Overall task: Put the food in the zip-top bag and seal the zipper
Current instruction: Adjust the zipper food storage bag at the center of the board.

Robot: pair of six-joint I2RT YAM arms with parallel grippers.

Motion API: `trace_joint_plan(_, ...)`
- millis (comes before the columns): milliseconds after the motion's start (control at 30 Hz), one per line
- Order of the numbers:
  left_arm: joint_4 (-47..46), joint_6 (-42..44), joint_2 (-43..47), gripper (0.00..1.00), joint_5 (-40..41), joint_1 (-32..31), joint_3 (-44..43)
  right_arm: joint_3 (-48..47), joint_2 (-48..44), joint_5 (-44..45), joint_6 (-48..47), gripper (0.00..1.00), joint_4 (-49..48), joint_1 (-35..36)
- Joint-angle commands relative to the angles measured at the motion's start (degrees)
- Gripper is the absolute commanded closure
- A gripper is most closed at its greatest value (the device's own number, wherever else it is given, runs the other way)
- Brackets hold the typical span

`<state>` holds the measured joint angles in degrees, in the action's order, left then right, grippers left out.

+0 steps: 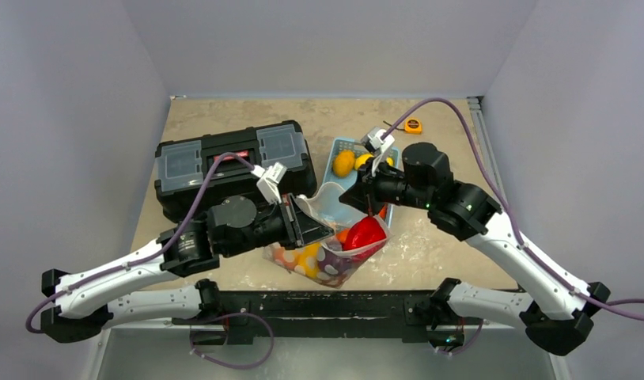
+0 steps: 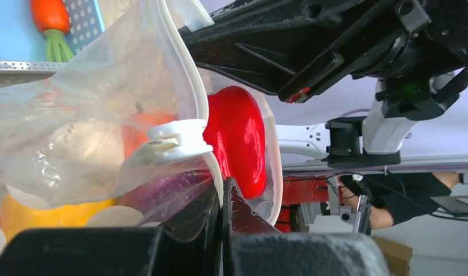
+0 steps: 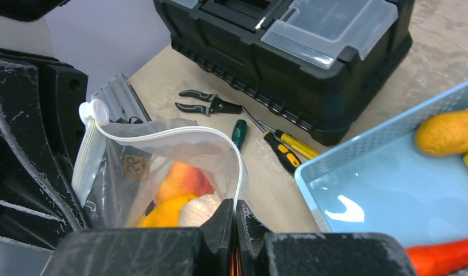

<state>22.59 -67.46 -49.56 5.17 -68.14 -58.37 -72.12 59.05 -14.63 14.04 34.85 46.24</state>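
The clear dotted zip-top bag stands open between my grippers. It holds a red pepper, yellow and orange pieces and a purple one. My left gripper is shut on the bag's near rim; in the left wrist view its fingertips pinch the whitish zipper just below the slider, next to the pepper. My right gripper is shut on the opposite rim; in the right wrist view it pinches the zipper above a peach-red fruit.
A light blue basket behind the bag holds yellow pieces and a carrot. A black toolbox stands at the back left. Pliers and screwdrivers lie beside it. An orange tape measure lies at the back right.
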Motion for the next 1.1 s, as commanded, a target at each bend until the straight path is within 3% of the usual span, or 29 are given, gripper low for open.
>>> trace_joint_plan(0, -2.3, -4.8, 1.1, 1.0, 5.6, -0.5, 4.6, 0.4, 2.4, -4.6, 0.3, 1.0, -6.4, 0.6)
trace_joint_plan(200, -8.8, -14.4, 6.4, 1.0, 11.6, -0.3, 21.3, 3.0, 6.8, 1.3, -1.9, 1.0, -6.8, 1.1)
trace_joint_plan(467, -6.3, -14.1, 8.7, 1.0, 13.7, -0.3, 22.2, -3.4, 13.2, -0.6, -4.0, 0.96, -5.4, 2.1)
trace_joint_plan(567, -8.4, -13.2, 7.4, 1.0, 13.2, -0.3, 21.1, -2.6, 14.5, 1.3, -3.8, 0.84, -4.0, 2.1)
trace_joint_plan(800, -6.2, -9.9, 5.7, 1.0, 14.1, -0.3, 16.9, -0.7, 6.6, 2.8, -3.9, 0.42, 4.5, 2.2)
trace_joint_plan(967, -6.4, -9.2, 4.2, 1.0, 13.5, -0.3, 16.0, 2.0, -3.0, 6.1, -3.2, 0.25, 11.3, 2.4)
trace_joint_plan(1067, -6.9, -8.8, 3.6, 1.0, 13.5, -0.3, 16.0, 2.7, -6.8, 8.3, -2.2, 0.19, 14.4, 2.4)
